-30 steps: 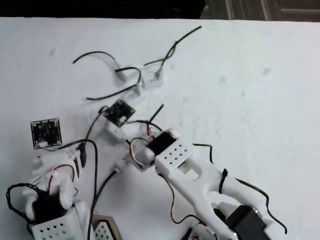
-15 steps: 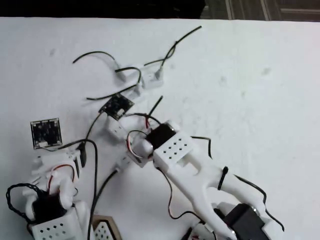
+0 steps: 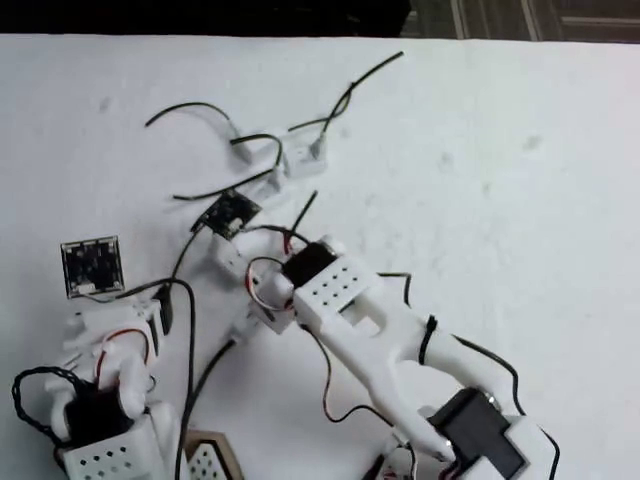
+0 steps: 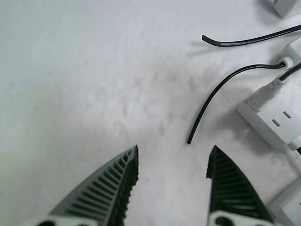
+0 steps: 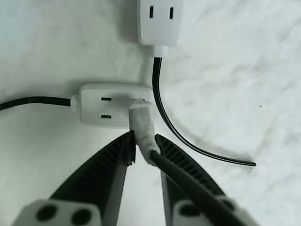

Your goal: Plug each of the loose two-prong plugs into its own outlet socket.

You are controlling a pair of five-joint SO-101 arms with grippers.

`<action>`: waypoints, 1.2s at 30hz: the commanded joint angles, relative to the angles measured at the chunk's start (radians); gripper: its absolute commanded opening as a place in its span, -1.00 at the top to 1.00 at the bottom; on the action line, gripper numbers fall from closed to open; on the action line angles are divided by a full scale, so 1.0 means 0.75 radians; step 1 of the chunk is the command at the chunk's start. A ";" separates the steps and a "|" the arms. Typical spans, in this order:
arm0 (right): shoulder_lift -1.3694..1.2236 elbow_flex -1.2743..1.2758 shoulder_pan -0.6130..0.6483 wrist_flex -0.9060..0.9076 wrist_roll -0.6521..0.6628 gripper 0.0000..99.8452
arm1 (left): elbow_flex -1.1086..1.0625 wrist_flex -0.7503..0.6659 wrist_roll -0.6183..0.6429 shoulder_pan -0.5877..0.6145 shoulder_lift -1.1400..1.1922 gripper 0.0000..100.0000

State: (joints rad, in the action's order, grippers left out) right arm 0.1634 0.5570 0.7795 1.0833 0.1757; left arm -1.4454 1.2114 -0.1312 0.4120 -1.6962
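At the far left of the high view we see a black square camera board mounted on the left arm's wrist, above the white table (image 3: pixel 520 200). Its pale markings are too small for us to read. Nearer the bottom edge sits the left arm (image 3: pixel 100 420). Its wrist view shows the left gripper (image 4: pixel 174 150) with its fingers spread wide over the table. A loose cord end (image 4: pixel 190 136) lies near it, and a white outlet block (image 4: pixel 273 125) with two slots lies beyond.

Toward the middle of the high view is a second camera board, mounted on the right arm's wrist, which makes two boards in all. To its right the right arm (image 3: pixel 380 330) stretches in from the lower corner. The right gripper (image 5: pixel 143 141) pinches a white plug (image 5: pixel 141 120) between its two fingers. The plug's nose touches a white double socket (image 5: pixel 106 110) at one pair of slots, and the other pair is open. We cannot tell how deep the prongs sit. A single socket (image 5: pixel 160 19) lies just apart, trailing a black cord (image 5: pixel 156 75).
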 commanded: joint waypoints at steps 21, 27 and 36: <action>-0.202 -0.137 -0.013 0.134 0.047 0.97 | 0.004 -0.016 -0.016 0.009 -0.013 0.51; -0.273 -0.182 0.005 0.134 0.047 0.97 | 0.004 -0.016 -0.016 0.009 -0.013 0.52; -0.269 -0.241 0.069 0.163 0.047 0.97 | 0.002 -0.016 -0.018 0.009 -0.013 0.52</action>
State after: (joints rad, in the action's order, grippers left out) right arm -0.0422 0.4005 0.8055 1.1876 0.2002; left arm -1.4454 1.2114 -0.1312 0.4120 -1.6962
